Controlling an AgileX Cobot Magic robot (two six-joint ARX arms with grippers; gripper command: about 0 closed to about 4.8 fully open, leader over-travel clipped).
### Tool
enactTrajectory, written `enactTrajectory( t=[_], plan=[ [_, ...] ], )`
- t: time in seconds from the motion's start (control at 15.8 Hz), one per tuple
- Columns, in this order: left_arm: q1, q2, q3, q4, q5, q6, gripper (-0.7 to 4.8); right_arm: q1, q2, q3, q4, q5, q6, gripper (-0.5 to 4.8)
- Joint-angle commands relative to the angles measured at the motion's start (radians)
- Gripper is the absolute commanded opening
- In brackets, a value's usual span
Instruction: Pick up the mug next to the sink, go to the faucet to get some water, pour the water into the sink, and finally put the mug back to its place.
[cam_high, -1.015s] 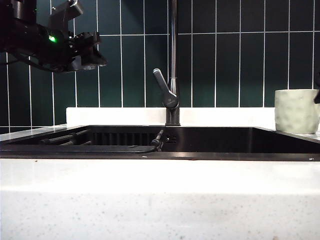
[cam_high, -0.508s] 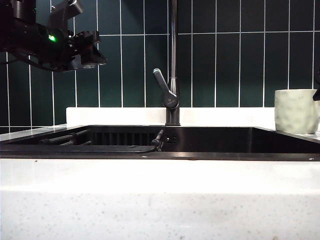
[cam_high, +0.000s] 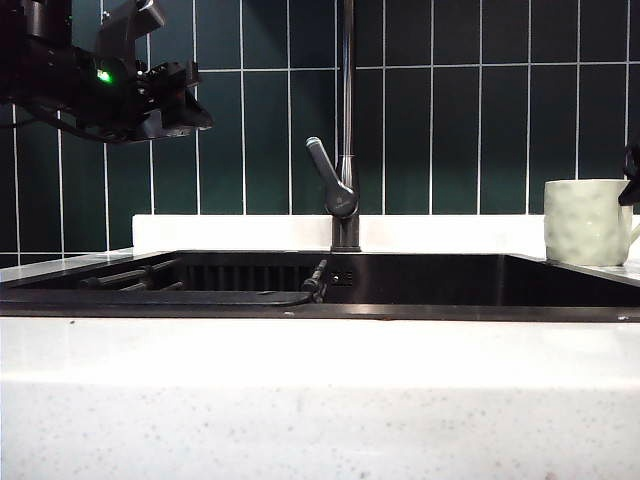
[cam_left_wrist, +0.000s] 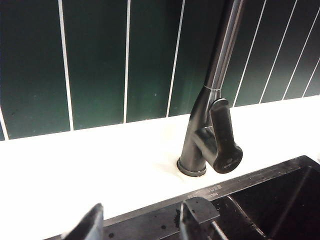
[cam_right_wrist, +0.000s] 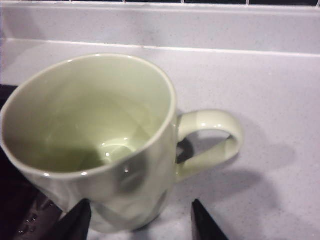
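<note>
The pale greenish dimpled ceramic mug (cam_right_wrist: 95, 145) stands upright just beyond the right claw's (cam_right_wrist: 137, 220) spread jaws; the left claw (cam_left_wrist: 142, 222), also apart, hovers far off.

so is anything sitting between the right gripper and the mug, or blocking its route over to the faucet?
Nothing visible. The right gripper is open just short of the pale greenish ceramic mug, which stands upright on the white speckled countertop. Between mug and tall dark metal faucet lies only the open black sink. The left gripper hangs open left of the faucet.
</note>
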Motion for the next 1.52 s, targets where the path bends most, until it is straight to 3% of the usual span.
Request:
enactTrajectory(
  t=[0.06,0.38,0.63,1.21,1.33,1.52],
  plan=[
    [0.001,-0.003,0.003,0.013,0.006,0.000,1.91,0.003,-0.006,0.005,0.040,-0.057,0.063,2.75],
    [0.001,-0.003,0.003,0.012,0.006,0.001,1.91,0.007,-0.006,0.005,0.095,-0.067,0.101,2.75],
    [0.001,-0.003,0.003,0.012,0.006,0.000,1.87,0.006,0.007,0.005,0.170,-0.004,0.101,2.75],
    [0.001,-0.003,0.003,-0.010,0.006,0.001,1.87,0.008,0.031,0.006,0.186,-0.049,0.140,2.75],
    [0.001,-0.003,0.003,-0.012,0.006,0.000,1.87,0.007,0.031,0.006,0.189,0.041,0.125,2.75],
    [0.001,-0.003,0.003,-0.013,0.006,0.000,1.87,0.004,0.031,0.006,0.189,0.056,0.122,2.75]
  ],
)
